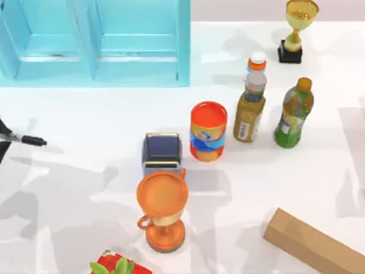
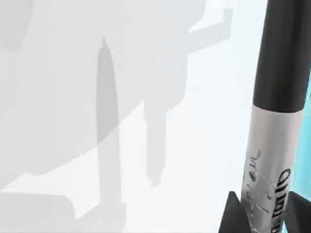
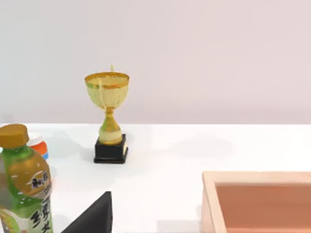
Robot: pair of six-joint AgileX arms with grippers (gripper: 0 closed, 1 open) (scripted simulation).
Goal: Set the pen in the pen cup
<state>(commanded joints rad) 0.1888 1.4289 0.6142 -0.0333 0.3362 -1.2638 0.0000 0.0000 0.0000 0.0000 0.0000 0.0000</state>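
Pen (image 1: 25,138) sits well left of the pen cup (image 1: 162,149), clamped at its pale barrel by our left gripper's (image 2: 260,213) fingers (image 2: 233,213), above the tabletop (image 1: 85,171) ready for carrying.

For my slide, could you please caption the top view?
Left gripper holds the pen at the table's left edge, far from the pen cup.
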